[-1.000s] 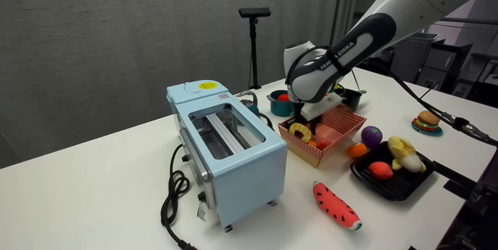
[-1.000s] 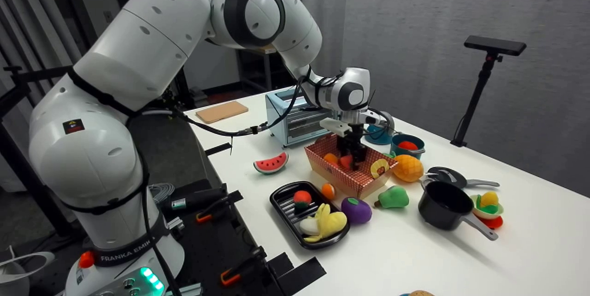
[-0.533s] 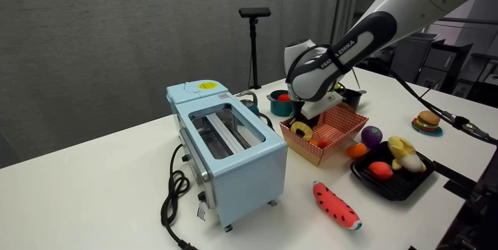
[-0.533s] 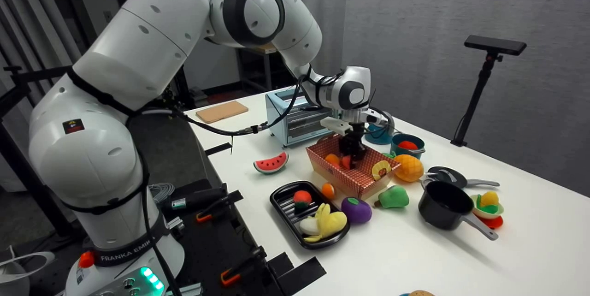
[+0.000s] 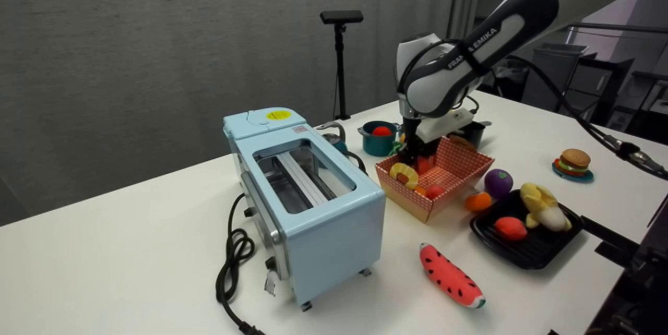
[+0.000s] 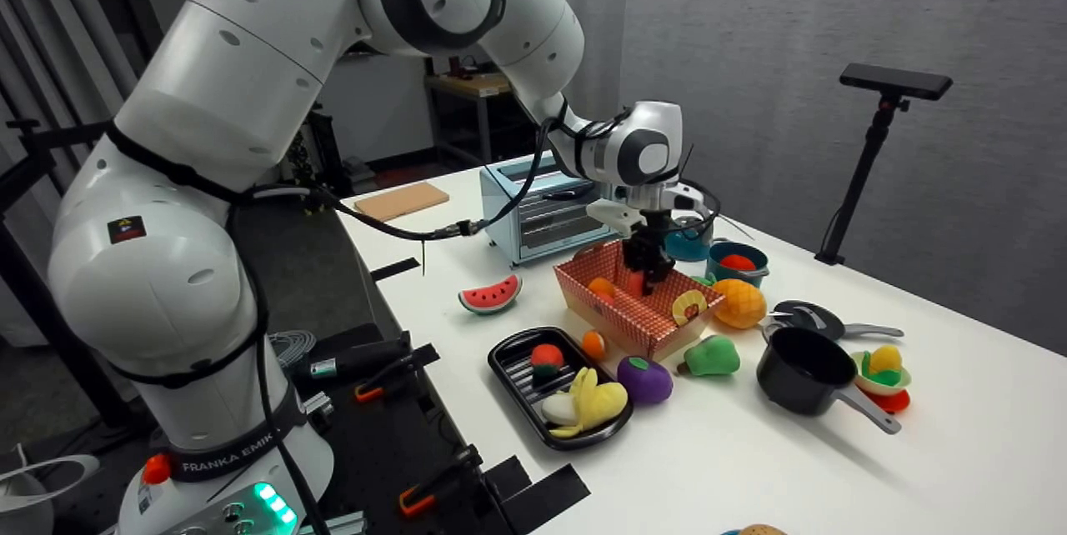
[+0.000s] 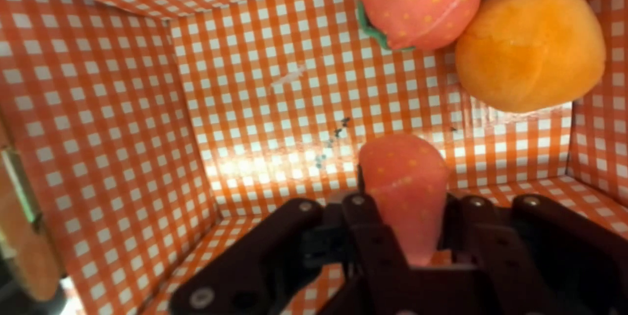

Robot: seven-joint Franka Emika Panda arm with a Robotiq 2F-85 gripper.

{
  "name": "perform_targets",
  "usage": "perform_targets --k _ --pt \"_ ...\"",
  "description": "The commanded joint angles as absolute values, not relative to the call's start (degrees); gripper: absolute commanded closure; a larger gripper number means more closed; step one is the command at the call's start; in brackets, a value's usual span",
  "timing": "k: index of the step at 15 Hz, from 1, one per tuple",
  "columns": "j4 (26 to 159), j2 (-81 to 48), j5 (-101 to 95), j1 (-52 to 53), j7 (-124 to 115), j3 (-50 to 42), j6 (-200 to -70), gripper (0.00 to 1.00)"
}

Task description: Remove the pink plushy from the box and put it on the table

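The pink plushy, a small pinkish-red lump with yellow specks point(image 7: 405, 177), is pinched between the fingers of my gripper point(image 7: 405, 199) in the wrist view. Both exterior views place the gripper point(image 5: 415, 155) over the box, a basket with red-and-white checked walls point(image 5: 404, 203). The plushy point(image 6: 636, 283) hangs below the fingers, still within the box walls point(image 6: 600, 318); whether it touches the floor I cannot tell. A strawberry-shaped toy point(image 7: 422, 3) and an orange toy point(image 7: 535, 47) lie together at one side of the box. The white table point(image 5: 130, 272) spreads around it.
A pale blue toaster oven point(image 5: 334, 251) stands close beside the box. Around it lie a watermelon toy point(image 5: 451, 277), a black tray point(image 5: 535, 256), a purple ball point(image 6: 644, 380) and a green pear point(image 6: 713, 357). A teal pot point(image 5: 377, 146) and a dark saucepan point(image 6: 800, 385) stand nearby.
The jaws have shut on the pink plushy. The hand has risen a little and shifted, bringing the plushy up into sight inside the box in an exterior view.
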State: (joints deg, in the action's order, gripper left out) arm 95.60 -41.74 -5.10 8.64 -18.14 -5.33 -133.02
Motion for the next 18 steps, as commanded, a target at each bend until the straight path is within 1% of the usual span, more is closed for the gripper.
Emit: perform_targets --k 1,10,18 --pt "105.1 -33.2 -5.0 7.3 -17.9 -5.5 -136.6 0.96" --pt "119.9 -20.3 -4.3 4.0 -16.9 -5.6 -142.8 0.96" --pt "135.3 -6.9 -2.5 -1.6 -13.2 -6.5 -148.7 0.96"
